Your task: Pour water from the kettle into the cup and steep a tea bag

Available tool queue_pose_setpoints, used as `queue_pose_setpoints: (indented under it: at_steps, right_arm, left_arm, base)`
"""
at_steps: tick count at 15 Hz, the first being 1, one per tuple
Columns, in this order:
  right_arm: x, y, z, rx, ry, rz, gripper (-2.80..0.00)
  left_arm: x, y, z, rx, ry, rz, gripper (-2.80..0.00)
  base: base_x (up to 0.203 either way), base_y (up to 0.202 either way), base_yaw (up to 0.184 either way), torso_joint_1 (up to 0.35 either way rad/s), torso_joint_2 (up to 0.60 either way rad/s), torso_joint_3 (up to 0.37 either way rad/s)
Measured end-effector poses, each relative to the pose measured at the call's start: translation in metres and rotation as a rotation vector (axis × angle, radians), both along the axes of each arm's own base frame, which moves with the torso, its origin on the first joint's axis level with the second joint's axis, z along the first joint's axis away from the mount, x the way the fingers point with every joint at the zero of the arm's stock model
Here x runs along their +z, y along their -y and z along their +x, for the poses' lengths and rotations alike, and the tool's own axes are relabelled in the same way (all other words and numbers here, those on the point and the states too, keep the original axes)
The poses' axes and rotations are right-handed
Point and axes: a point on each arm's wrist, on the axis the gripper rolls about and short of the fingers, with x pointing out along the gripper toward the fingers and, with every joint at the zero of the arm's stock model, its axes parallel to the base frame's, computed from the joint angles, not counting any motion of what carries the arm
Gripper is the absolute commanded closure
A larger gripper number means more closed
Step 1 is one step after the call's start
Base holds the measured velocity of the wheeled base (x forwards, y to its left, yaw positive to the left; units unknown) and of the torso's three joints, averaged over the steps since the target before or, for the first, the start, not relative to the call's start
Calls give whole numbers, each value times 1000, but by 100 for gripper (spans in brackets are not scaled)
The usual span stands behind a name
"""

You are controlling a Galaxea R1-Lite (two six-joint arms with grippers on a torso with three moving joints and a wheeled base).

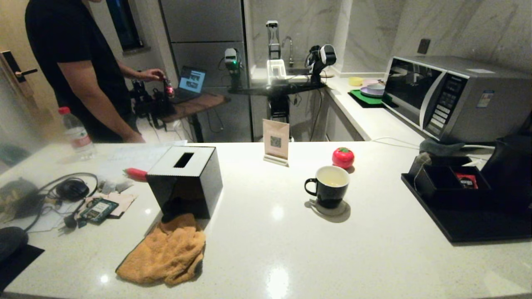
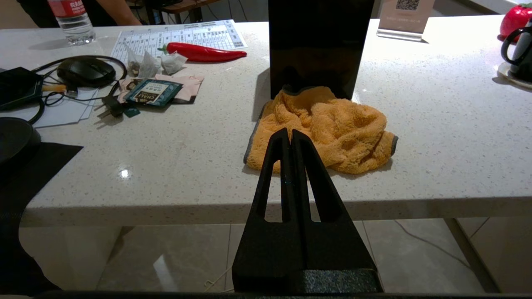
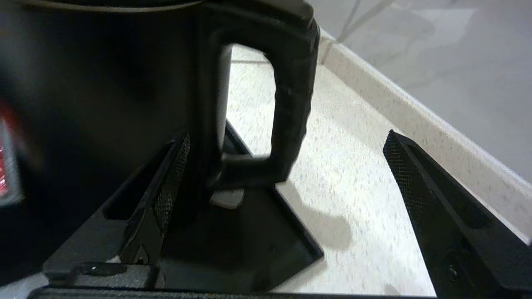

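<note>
The black cup [image 1: 328, 189] stands on a coaster mid-counter, with its pale inside showing. The black kettle [image 1: 512, 166] sits on a black tray [image 1: 465, 226] at the far right. A greyish-tan tea bag [image 1: 423, 159] seems to hang at the edge of a small black box on that tray. In the right wrist view my right gripper [image 3: 286, 136] is open wide, and the kettle's handle [image 3: 293, 104] stands between its fingers without touching them. My left gripper [image 2: 290, 135] is shut and empty, parked off the counter's front edge.
A black tissue box [image 1: 185, 178] and an orange cloth [image 1: 166, 253] lie left of centre. A red tomato-shaped object [image 1: 343, 158] and a card stand [image 1: 276, 141] are behind the cup. A microwave [image 1: 457, 95] stands back right. A person [image 1: 79, 62] stands back left, beside a bottle [image 1: 77, 133].
</note>
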Motion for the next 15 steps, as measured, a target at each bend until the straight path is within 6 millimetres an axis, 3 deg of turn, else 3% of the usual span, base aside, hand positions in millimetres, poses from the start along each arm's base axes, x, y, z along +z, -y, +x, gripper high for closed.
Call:
queue_pose_setpoints:
  at_steps: [6, 7, 15]
  right_arm:
    - [5, -23, -22, -1, -35, 13, -280]
    - [6, -27, -26, 0, -44, 13, 0]
    - [10, -64, -61, 3, -80, 47, 0]
  left_arm:
    - [0, 0, 0, 0, 0, 0, 0]
    - [0, 0, 0, 0, 0, 0, 0]
    - [0, 0, 0, -1, 0, 0, 0]
  base:
    - [0, 0, 0, 0, 0, 0]
    - [0, 0, 0, 0, 0, 0]
    - [0, 0, 0, 0, 0, 0]
